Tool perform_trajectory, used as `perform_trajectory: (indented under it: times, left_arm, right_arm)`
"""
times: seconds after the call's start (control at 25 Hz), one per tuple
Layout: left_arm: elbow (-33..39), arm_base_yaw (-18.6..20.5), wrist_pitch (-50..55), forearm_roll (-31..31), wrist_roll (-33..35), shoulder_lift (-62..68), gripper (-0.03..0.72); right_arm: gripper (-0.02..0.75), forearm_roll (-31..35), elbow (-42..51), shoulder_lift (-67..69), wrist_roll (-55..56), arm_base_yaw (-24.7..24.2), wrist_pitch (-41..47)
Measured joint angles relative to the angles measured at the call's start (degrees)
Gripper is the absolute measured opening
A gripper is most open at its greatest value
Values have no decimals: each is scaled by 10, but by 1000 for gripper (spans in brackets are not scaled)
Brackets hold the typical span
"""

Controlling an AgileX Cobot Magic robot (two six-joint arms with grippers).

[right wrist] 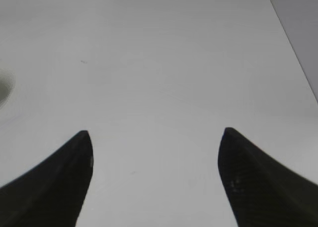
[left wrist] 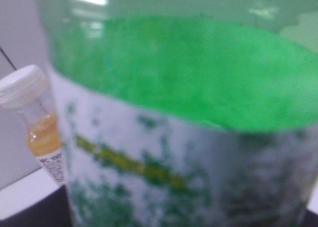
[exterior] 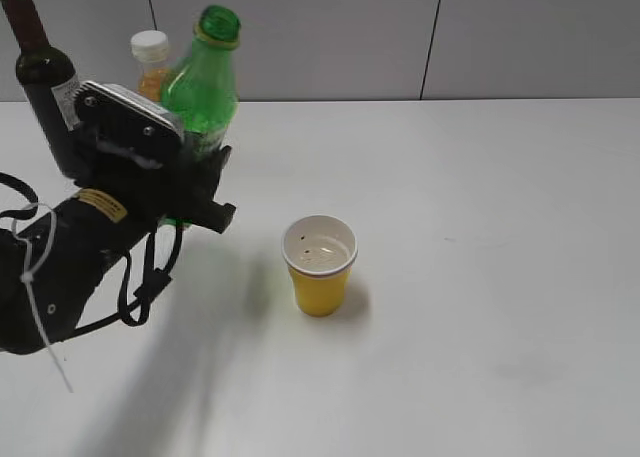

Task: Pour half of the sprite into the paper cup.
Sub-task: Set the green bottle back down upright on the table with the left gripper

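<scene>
The sprite (exterior: 205,82) is a green bottle with no cap, held slightly tilted above the table at the back left. My left gripper (exterior: 207,172) is shut on its lower body around the label. The bottle fills the left wrist view (left wrist: 189,88), blurred and very close. The paper cup (exterior: 320,277), yellow outside and white inside, stands upright on the table to the right of the bottle, apart from it. A little clear liquid shows at its bottom. My right gripper (right wrist: 156,137) is open and empty above bare table; it does not show in the exterior view.
An orange juice bottle with a white cap (exterior: 150,62) stands just behind the sprite and also shows in the left wrist view (left wrist: 39,127). A dark wine bottle (exterior: 45,77) stands at the far left. The white table (exterior: 500,277) extends right of the cup.
</scene>
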Motion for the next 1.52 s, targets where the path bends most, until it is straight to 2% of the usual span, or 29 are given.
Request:
perform_trajectory:
  times: [0.2,0.36,0.48,0.6,1.04,1.52]
  left_arm:
    - [0,55,-12,144,-194,0,452]
    - [-17,98,-19,236,-303,5,452]
    - [-48,118,-21,271,-322,21,452]
    - [-84,121,-23,283,-324,49,452]
    - [-221,121,-18,293,-326,168,452]
    - [-260,120,27,293,-328,219,452]
  right_arm:
    - [591,0,0,0,0,0,0]
    - [591,0,0,0,0,0,0]
    - [591,0,0,0,0,0,0]
    - [591,0,0,0,0,0,0]
    - [591,0,0,0,0,0,0]
    - [591,0,0,0,0,0,0]
